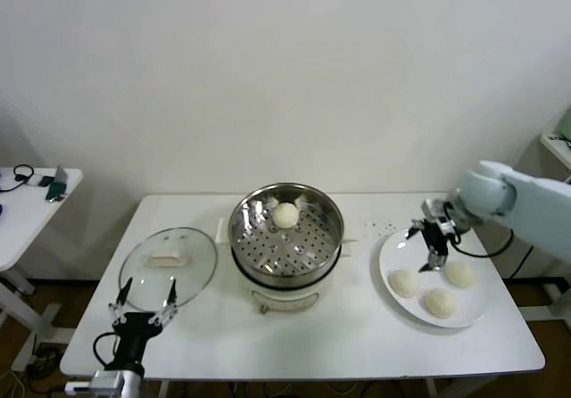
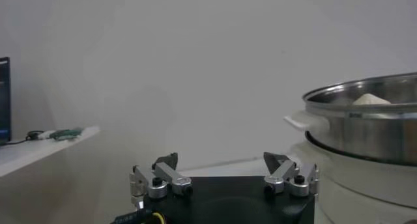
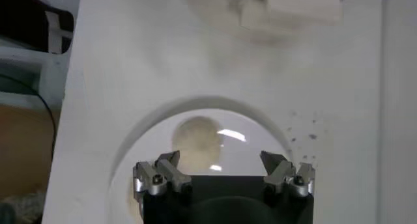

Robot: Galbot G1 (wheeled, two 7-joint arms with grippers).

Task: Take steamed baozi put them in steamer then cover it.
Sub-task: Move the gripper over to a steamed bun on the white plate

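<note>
Right gripper [image 1: 434, 257]: black with metal-tipped fingers, jaws spread wide and holding nothing, pointing down over the far-left part of the flat round white plate [image 1: 470, 313]. In the right wrist view the same gripper [image 3: 223, 173] hangs above the plate [image 3: 130, 160] with one bun [image 3: 195, 137] visible between and beyond its open fingers, not touched.

Left gripper [image 1: 143, 307]: black, jaws wide apart and empty, held well above the near-left edge of the white rectangular tabletop [image 1: 357, 335], just in front of the lid. In the left wrist view this gripper [image 2: 225, 173] faces across the tabletop, with the steamer [image 2: 365, 121] off to one side.

Small round cream-white steamed baozi, four in all: one bun [image 1: 285, 214] lies on the perforated floor at the far side of the steamer; three lie on the plate, namely a left bun [image 1: 404, 282], a near bun [image 1: 440, 302] and a right bun [image 1: 459, 274], close together but apart.

Round shiny stainless-steel steamer [image 1: 245, 237]: sits on a white electric pot base [image 1: 285, 295] at the middle of the tabletop, uncovered.

Round clear glass lid with cream handle [image 1: 168, 264]: lies flat on the tabletop just left of the steamer.

Small white side table [image 1: 27, 211]: stands apart to the far left, with cables and small items on it.
</note>
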